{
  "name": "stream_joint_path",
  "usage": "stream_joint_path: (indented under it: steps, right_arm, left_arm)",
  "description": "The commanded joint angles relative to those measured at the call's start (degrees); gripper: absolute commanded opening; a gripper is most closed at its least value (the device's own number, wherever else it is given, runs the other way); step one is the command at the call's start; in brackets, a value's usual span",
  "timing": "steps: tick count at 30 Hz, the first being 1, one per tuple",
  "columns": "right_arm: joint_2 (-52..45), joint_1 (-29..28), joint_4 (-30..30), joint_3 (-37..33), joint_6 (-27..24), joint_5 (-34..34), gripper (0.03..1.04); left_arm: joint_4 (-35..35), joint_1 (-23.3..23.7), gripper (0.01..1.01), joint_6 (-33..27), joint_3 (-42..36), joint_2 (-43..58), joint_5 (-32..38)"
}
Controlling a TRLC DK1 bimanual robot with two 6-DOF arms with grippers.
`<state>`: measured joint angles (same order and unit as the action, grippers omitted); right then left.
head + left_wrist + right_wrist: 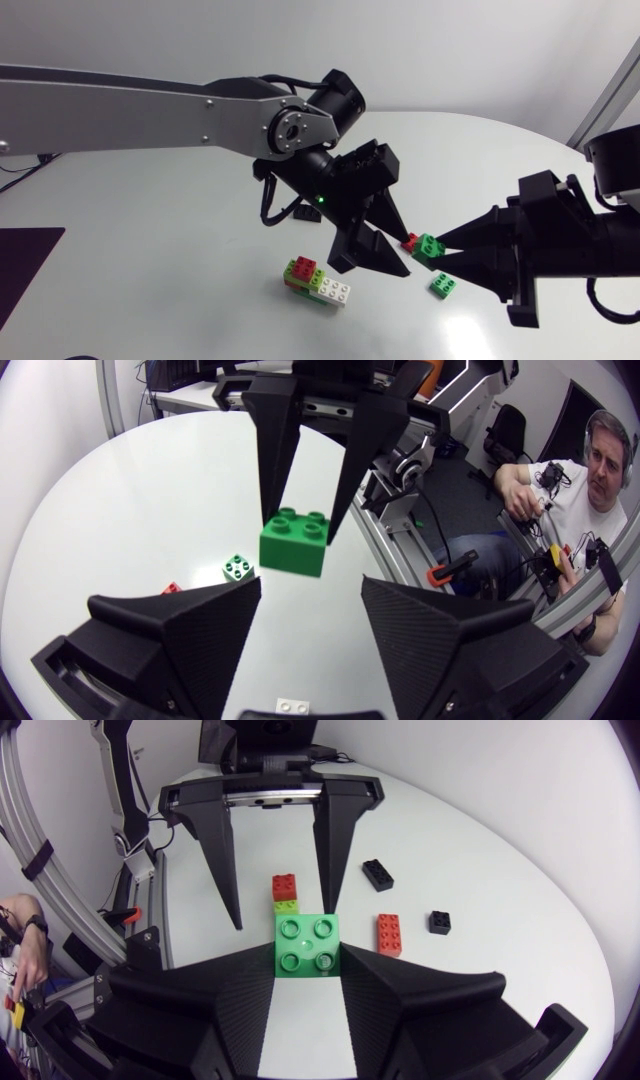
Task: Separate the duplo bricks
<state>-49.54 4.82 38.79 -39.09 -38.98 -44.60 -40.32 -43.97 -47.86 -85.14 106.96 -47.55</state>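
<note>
Pale, round-edged desk, with dark mat lying at its left edge. From that same edge, left arm, silver-grey with black joints, stretched over the desk past its middle. Below its wrist, cluster of joined bricks resting on the desk: red on lime green, with white brick at the cluster's right end.

Next along, left hand, fingers spread wide and gripping nothing, tips aimed toward the right edge. Red brick lying on the desk well below those raised tips.

Right after that, green brick, held above the desk and pinched from two sides by right hand. From the right wrist, same green brick seated between that hand's own closed-in fingers, with the left hand's open prongs standing just ahead and one tip just beside the brick's edge. Farther ahead in that view, longer black brick and small black brick, lying apart from each other on the desk.

Close under the held brick, a little nearer the right edge, small green brick alone on the desk. Lastly, right arm, black, entering over the right edge.
</note>
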Motion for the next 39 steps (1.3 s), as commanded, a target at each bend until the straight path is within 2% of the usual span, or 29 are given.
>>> stream_joint_path:
  steps: [1,4,6,12,16,19,28,34,39]
  right_arm:
    - [-0.9,-3.7,0.6,0.8,-3.8,-0.2,0.30]
    - [-5.3,-9.4,-0.5,1.6,-8.3,0.1,0.30]
    - [-7.2,-12.0,-3.7,3.2,-9.6,2.5,0.30]
    - [-11.8,-12.2,-18.5,10.4,-7.3,13.2,0.30]
    - [-20.5,-12.2,-26.8,11.9,-7.2,17.8,0.30]
    - [-25.7,-12.3,-31.0,12.0,-6.9,19.9,0.30]
    - [-32.9,-13.5,-34.4,11.4,-5.8,23.2,0.30]
    - [-38.8,-14.8,-36.1,10.4,-5.9,24.4,0.31]
    - [-39.8,-14.7,-37.3,10.5,-5.8,24.6,0.31]
  left_arm:
    - [-0.7,2.6,0.926,-1.6,-0.2,0.2,0.4]
    - [-0.7,4.0,0.934,-1.9,0.2,0.1,3.3]
    - [-0.6,4.2,0.944,-2.1,1.1,0.1,6.2]
    - [-0.6,4.1,0.944,-4.5,4.5,0.0,17.1]
    - [-0.9,4.2,0.944,-6.0,6.7,-1.0,21.8]
    - [-2.4,4.5,0.944,-7.3,7.7,-1.8,24.0]
    - [-7.7,5.5,0.943,-11.0,9.2,-3.7,28.2]
    - [-8.3,5.6,0.943,-13.1,11.8,-3.9,30.9]
    - [-7.6,5.6,0.916,-16.0,13.8,-3.2,33.5]
